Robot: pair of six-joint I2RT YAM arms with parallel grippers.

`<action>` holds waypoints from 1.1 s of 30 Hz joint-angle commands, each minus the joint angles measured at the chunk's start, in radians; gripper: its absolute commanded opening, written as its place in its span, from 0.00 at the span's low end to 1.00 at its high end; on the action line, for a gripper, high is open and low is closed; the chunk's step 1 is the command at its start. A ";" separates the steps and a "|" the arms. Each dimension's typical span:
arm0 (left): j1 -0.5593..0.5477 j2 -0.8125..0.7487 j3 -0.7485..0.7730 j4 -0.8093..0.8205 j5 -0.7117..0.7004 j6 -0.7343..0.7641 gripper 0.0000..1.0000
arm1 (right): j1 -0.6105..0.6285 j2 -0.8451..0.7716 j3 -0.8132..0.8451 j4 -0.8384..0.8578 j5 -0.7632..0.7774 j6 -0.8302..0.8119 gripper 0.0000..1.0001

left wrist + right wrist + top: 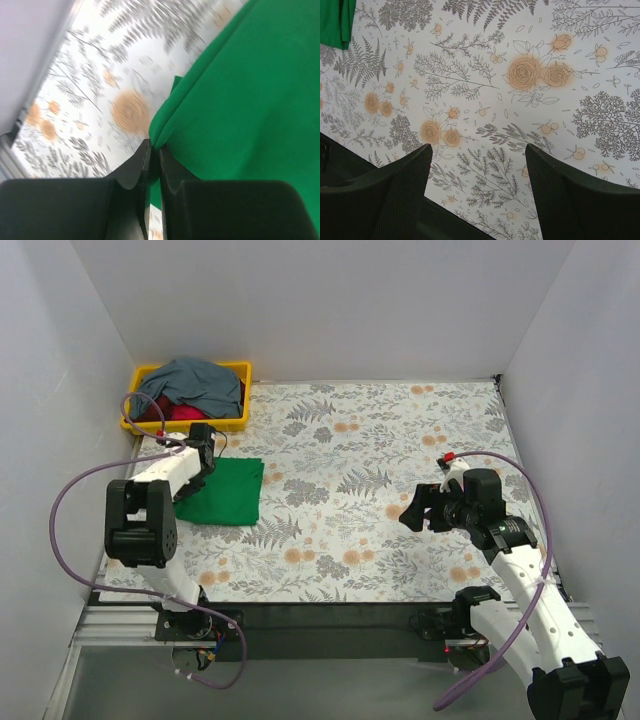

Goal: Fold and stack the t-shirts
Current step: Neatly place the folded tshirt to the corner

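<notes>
Green t-shirt (225,492) lies folded; other t-shirts (195,380) fill one bin (190,425).

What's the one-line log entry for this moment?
left fingers shut on green t-shirt edge | right fingers open, empty | grey-blue t-shirt, red t-shirts in yellow bin

The green t-shirt (240,100) is looking like soft, matt cloth. My left fingers (130,175) are looking like smooth black plastic; my right fingers (395,195) are showing a rough, dotted skin.
</notes>
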 commanded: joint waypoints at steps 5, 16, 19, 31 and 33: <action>0.150 0.147 0.163 -0.015 -0.240 -0.067 0.00 | 0.003 0.009 0.045 -0.010 -0.043 -0.020 0.81; 0.236 0.079 0.217 0.049 -0.104 -0.067 0.55 | 0.002 0.030 0.048 -0.014 -0.048 -0.024 0.81; 0.173 -0.041 0.155 0.091 -0.041 -0.035 0.63 | 0.003 0.024 0.050 -0.013 -0.040 -0.023 0.81; -0.107 -0.094 0.064 0.263 0.291 0.099 0.58 | 0.003 0.007 0.039 -0.019 -0.042 -0.024 0.81; -0.115 -0.060 0.085 0.266 0.292 0.111 0.58 | 0.002 0.006 0.038 -0.021 -0.042 -0.026 0.81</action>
